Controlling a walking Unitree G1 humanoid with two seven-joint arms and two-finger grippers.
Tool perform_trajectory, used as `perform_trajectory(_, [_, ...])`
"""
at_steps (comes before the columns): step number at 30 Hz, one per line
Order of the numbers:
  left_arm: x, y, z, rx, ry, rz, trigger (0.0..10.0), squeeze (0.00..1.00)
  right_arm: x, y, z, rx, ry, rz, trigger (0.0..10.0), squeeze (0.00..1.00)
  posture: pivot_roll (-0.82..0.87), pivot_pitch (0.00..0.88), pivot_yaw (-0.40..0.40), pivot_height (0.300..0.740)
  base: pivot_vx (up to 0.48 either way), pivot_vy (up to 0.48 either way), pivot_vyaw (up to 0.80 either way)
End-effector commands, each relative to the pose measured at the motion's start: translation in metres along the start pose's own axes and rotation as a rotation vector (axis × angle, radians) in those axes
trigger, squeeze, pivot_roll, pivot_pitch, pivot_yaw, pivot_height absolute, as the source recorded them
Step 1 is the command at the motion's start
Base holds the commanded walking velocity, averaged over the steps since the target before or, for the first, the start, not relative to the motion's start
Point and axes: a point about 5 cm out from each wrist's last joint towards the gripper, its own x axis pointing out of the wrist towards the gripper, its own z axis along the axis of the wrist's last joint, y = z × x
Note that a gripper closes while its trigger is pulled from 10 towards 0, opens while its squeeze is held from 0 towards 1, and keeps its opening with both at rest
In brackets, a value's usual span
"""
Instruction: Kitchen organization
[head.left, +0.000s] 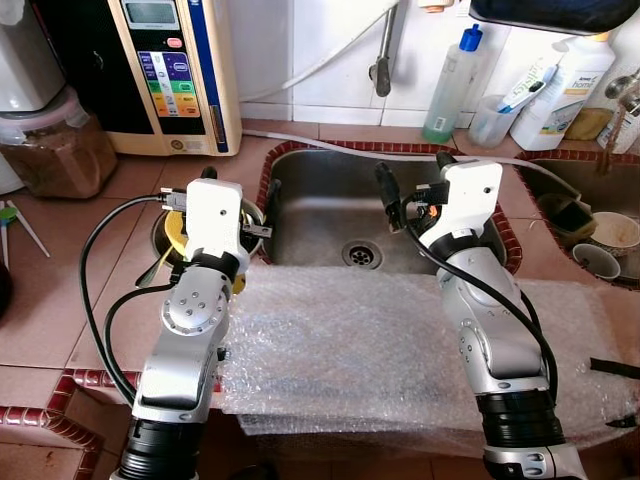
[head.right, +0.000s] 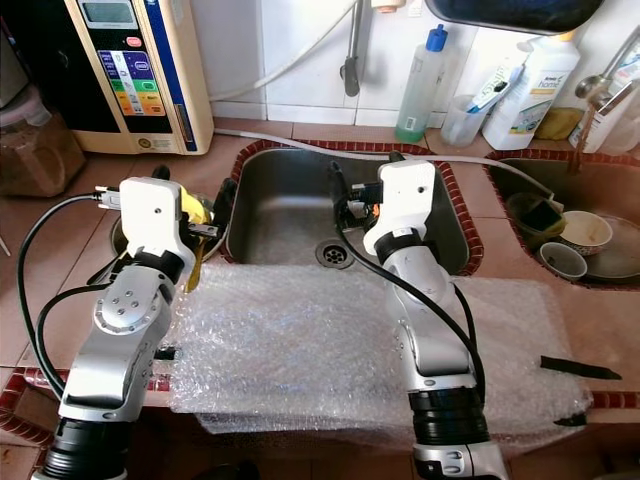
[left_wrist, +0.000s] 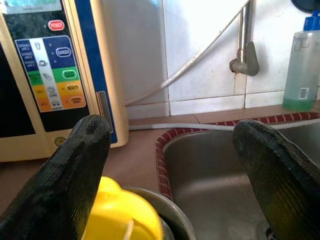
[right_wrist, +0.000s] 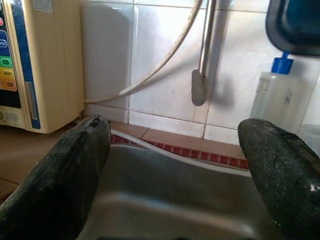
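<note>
**Both pincers parted and empty at the sink**

Presently, I stand before a terracotta-tiled counter (head.left: 60, 300) with a steel sink (head.left: 310, 215) set into it. My left pincer (left_wrist: 170, 165) hovers over the counter's edge just left of the sink, its two black fingers (left_wrist: 65, 175) spread wide apart and gripping nothing. Directly below it sits a round metal bowl (left_wrist: 167, 220) holding a yellow object (left_wrist: 122, 215); I cannot tell what the object is. The bowl rests on the counter beside the sink's left rim.

My right pincer (right_wrist: 175, 170) hangs above the sink basin, likewise parted, with nothing between its fingers (right_wrist: 280, 170). The sink drain (head.left: 361, 254) lies below and slightly to the left of it.

A sheet of bubble wrap (head.left: 350, 340) is spread across the front of the counter, overlapping the sink's near edge and lying beneath both of my forearms.

Against the tiled back wall stands a cream appliance with coloured buttons (head.left: 180, 75), to the left. A faucet (head.left: 383, 60) hangs above the sink, and a white hose (head.left: 330, 55) runs along the wall. A clear bottle with a blue cap (head.left: 452, 85) and a white bottle (head.left: 560, 90) stand to the right. Farther right, a second basin holds bowls (head.left: 605, 245).
</note>
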Motion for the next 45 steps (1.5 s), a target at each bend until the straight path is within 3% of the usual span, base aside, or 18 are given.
perform_trajectory(1, [0.002, -0.005, 0.002, -0.007, -0.001, -0.014, 10.0, 0.00, -0.001, -0.004, 0.003, -0.017, -0.013, -0.012, 10.0, 0.00, -0.02, 0.088, -0.027, 0.740, 0.000, -0.439, 0.00])
perform_trajectory(10, [0.001, -0.004, 0.002, -0.037, -0.005, 0.000, 10.0, 0.00, -0.002, -0.002, 0.002, -0.020, -0.009, 0.002, 10.0, 0.00, -0.02, 0.090, -0.023, 0.740, 0.000, -0.183, 0.00])
perform_trajectory(20, [0.001, 0.000, 0.000, 0.002, 0.011, 0.036, 10.0, 0.00, -0.004, -0.001, 0.002, -0.022, -0.009, 0.005, 10.0, 0.00, -0.02, 0.098, -0.020, 0.740, 0.000, 0.000, 0.00])
perform_trajectory(30, [0.002, -0.001, 0.003, 0.019, -0.001, 0.046, 10.0, 0.00, -0.004, 0.000, 0.002, -0.027, -0.015, 0.003, 10.0, 0.00, -0.02, 0.100, -0.019, 0.740, 0.000, 0.000, 0.74])
perform_trajectory(35, [0.005, -0.004, 0.015, 0.063, -0.038, 0.037, 10.0, 0.00, -0.004, -0.001, 0.002, -0.031, -0.014, -0.004, 10.0, 0.00, -0.02, 0.102, -0.021, 0.740, 0.000, 0.000, 0.70])
perform_trajectory(45, [-0.001, 0.004, 0.000, 0.120, 0.004, 0.057, 10.0, 0.00, -0.004, -0.002, 0.002, -0.040, -0.013, -0.003, 10.0, 0.00, -0.02, 0.105, -0.028, 0.740, 0.000, 0.000, 0.61])
